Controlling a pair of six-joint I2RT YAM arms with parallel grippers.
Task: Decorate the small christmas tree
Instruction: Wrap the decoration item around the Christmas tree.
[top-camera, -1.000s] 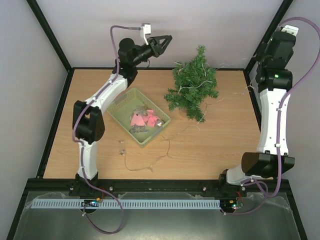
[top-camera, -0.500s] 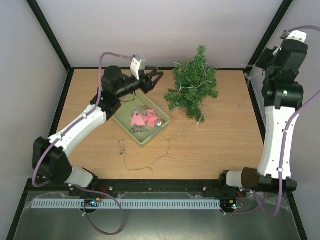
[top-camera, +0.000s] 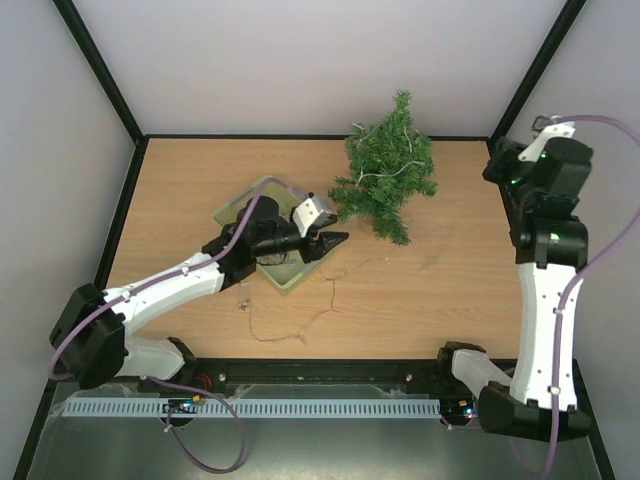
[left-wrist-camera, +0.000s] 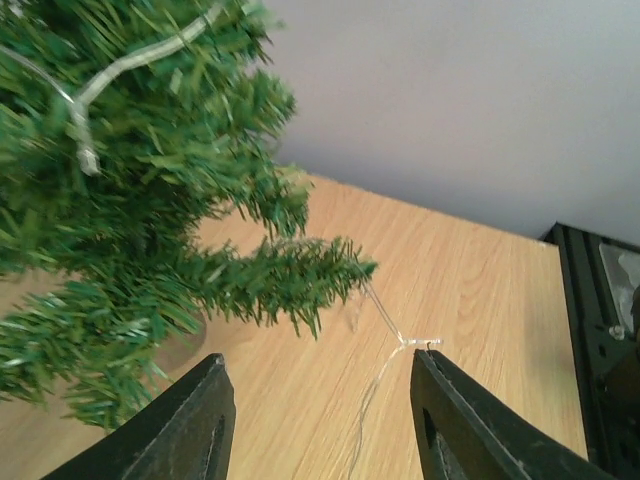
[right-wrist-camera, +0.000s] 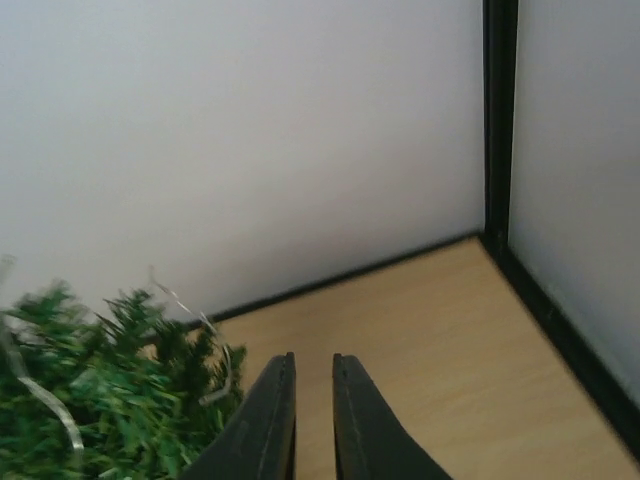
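Lowered since the earlier frames: the left arm, formerly raised behind the basket, was swung down and forward across it. The right arm was drawn in from the far corner toward the table.

Top external view. The small christmas tree (top-camera: 385, 178) was recorded at the far middle of the table (top-camera: 460, 300), with a pale cord already draped on its branches. The left gripper (top-camera: 335, 240) was held low over the near-right corner of the pale green basket (top-camera: 232, 207), pointed toward the tree's foot and short of it. A thin wire (top-camera: 300, 325) was laid loose on the wood nearer the arms. The basket's contents were largely hidden by the arm.

Left wrist view. The fingers (left-wrist-camera: 190, 420) were spread, with nothing between them. Green branches were noted at upper left, the wire (left-wrist-camera: 385, 350) trailing from them across the table.

Right wrist view. The right gripper (right-wrist-camera: 312, 365) was found with fingers all but pressed together and empty, the tree at lower left.

Judgement: an approach to the trailing wire or lower branches was probably begun. No ornament was seen on the tree.
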